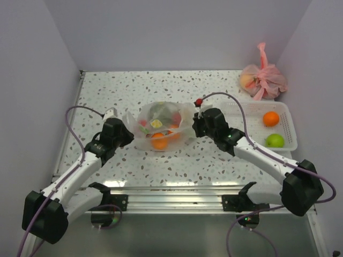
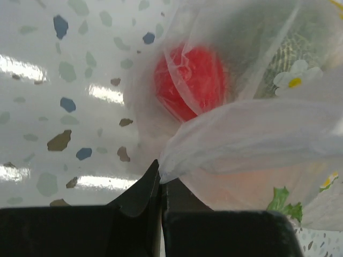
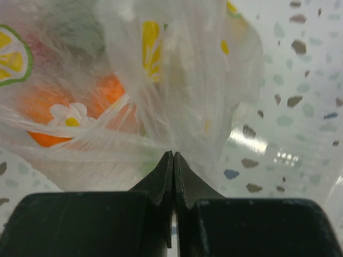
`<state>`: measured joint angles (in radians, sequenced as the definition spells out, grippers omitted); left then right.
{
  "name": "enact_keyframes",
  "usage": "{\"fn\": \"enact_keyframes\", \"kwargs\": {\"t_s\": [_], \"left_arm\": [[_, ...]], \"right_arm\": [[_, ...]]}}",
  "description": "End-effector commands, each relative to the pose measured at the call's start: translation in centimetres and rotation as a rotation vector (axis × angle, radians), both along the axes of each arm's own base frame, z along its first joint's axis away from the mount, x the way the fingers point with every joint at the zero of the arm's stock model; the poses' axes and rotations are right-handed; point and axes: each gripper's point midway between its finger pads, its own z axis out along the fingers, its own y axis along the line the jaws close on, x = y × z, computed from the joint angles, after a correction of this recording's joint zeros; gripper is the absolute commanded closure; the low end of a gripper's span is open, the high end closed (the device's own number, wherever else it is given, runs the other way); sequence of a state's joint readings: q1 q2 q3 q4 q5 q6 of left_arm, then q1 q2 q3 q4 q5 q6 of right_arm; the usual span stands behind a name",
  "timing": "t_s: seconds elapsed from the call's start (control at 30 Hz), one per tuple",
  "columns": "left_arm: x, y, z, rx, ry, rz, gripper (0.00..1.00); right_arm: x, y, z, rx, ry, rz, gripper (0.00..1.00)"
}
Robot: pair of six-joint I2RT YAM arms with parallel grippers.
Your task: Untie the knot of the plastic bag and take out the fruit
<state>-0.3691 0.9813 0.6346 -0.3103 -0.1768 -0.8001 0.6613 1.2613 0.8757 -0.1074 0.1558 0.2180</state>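
Holding the plastic bag (image 1: 144, 115) from both sides, I have the left jaws and the right jaws each pinched tight on a fold of its film. It sits mid-surface (image 1: 214, 166), fruit (image 1: 159, 142) inside. I'd draw outward slowly and evenly, so the thin film opens rather than tears.

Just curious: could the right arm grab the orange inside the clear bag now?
Probably not yet: the right gripper is shut on the plastic bag, so it must let go first.
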Motion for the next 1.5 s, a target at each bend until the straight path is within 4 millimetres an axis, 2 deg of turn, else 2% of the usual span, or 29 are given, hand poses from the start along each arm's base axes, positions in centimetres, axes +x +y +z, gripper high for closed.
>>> {"fn": "enact_keyframes", "kwargs": {"t_s": [0.0,0.07,0.1,0.13,0.23,0.27,0.33,0.37,0.43,0.47,0.5,0.53,0.57,0.63,0.7,0.73,0.83,0.87,0.93,0.97,1.0,1.03,1.07,1.13,1.17,1.27,1.37,1.43,1.47], "left_arm": [[-0.2,-2.6,1.5,-0.155,-0.095,-0.051,1.0],[-0.8,-2.9,1.0,-0.144,-0.092,-0.065,1.0],[-1.0,-3.3,1.2,-0.14,-0.1,-0.084,1.0],[-1.1,-3.4,1.3,-0.133,-0.105,-0.09,1.0],[-1.0,-3.8,2.6,-0.125,-0.136,-0.104,1.0],[-1.1,-4.1,3.0,-0.12,-0.143,-0.11,1.0],[-0.9,-4.1,4.1,-0.105,-0.171,-0.103,1.0],[-1.1,-4.5,4.4,-0.1,-0.178,-0.116,1.0],[-1.2,-4.6,5.0,-0.093,-0.188,-0.113,1.0],[-1.2,-4.7,5.0,-0.085,-0.191,-0.112,1.0],[-1.3,-4.6,5.0,-0.081,-0.188,-0.109,1.0],[-1.3,-4.6,5.2,-0.083,-0.19,-0.104,1.0],[-1.4,-4.5,5.2,-0.08,-0.189,-0.098,1.0],[-1.5,-4.3,5.2,-0.085,-0.188,-0.085,1.0],[-1.6,-4.1,5.3,-0.086,-0.188,-0.074,1.0],[-1.5,-4.1,5.4,-0.089,-0.19,-0.068,1.0],[-1.4,-4.0,6.1,-0.097,-0.195,-0.05,1.0],[-1.3,-3.9,6.1,-0.094,-0.195,-0.041,1.0],[-1.1,-3.9,6.5,-0.102,-0.191,-0.028,1.0],[-1.1,-3.8,6.5,-0.112,-0.187,-0.014,1.0],[-1.0,-3.8,6.6,-0.116,-0.183,-0.008,1.0],[-1.0,-3.8,6.7,-0.125,-0.184,0.004,1.0],[-1.0,-3.7,6.7,-0.131,-0.185,0.012,1.0],[-1.0,-3.4,7.0,-0.155,-0.195,0.046,1.0],[-1.1,-3.2,7.2,-0.161,-0.201,0.056,1.0],[-1.2,-2.6,8.1,-0.172,-0.227,0.085,1.0],[-1.4,-2.3,7.8,-0.148,-0.209,0.088,1.0],[-1.5,-2.3,7.9,-0.133,-0.198,0.075,1.0],[-1.6,-2.3,7.6,-0.116,-0.188,0.06,1.0]], "right_arm": [[-2.7,-0.3,-0.5,0.106,0.035,0.012,1.0],[-4.3,-1.6,-2.9,0.065,0.125,-0.015,0.98],[-5.3,-2.4,-3.7,0.033,0.17,-0.029,0.93],[-5.6,-2.8,-3.7,0.022,0.183,-0.04,0.73],[-6.1,-3.2,-1.6,0.023,0.186,-0.044,0.38],[-5.8,-2.9,0.4,0.048,0.16,-0.043,0.18],[-5.7,-3.0,2.1,0.055,0.153,-0.065,0.06],[-5.4,-2.4,4.5,0.08,0.117,-0.061,0.01],[-5.2,-2.0,5.5,0.053,0.114,-0.074,0.01],[-4.4,-1.9,8.0,0.053,0.057,-0.113,0.01],[-5.3,-1.2,8.4,0.014,0.052,-0.098,0.01],[-5.1,-0.6,8.6,-0.023,0.046,-0.103,0.01],[-5.1,0.2,11.1,-0.02,-0.009,-0.11,0.01],[-5.3,1.1,12.0,-0.037,-0.024,-0.091,0.02],[-5.5,3.0,13.2,-0.018,-0.048,-0.046,0.05],[-5.8,3.8,13.3,-0.018,-0.052,-0.019,0.1],[-6.6,6.8,11.7,-0.005,-0.016,0.083,0.2],[-7.1,7.3,10.0,-0.016,0.016,0.111,0.22],[-7.6,8.5,8.0,0.012,0.052,0.136,0.26],[-7.9,8.0,4.9,-0.025,0.091,0.129,0.28],[-8.1,8.0,3.5,-0.024,0.116,0.119,0.31],[-8.2,7.4,2.0,-0.046,0.134,0.102,0.34],[-8.7,6.1,-0.8,-0.101,0.172,0.084,0.39],[-9.1,4.5,-3.8,-0.152,0.237,0.046,0.44],[-9.2,2.5,-6.2,-0.183,0.301,0.007,0.45],[-9.1,-1.9,-9.3,-0.161,0.444,-0.111,0.47],[-8.3,-2.8,-7.9,-0.15,0.408,-0.118,0.47],[-8.4,-2.2,-7.2,-0.148,0.405,-0.07,0.45],[-8.0,-1.6,-5.8,-0.121,0.38,-0.05,0.45]]}}
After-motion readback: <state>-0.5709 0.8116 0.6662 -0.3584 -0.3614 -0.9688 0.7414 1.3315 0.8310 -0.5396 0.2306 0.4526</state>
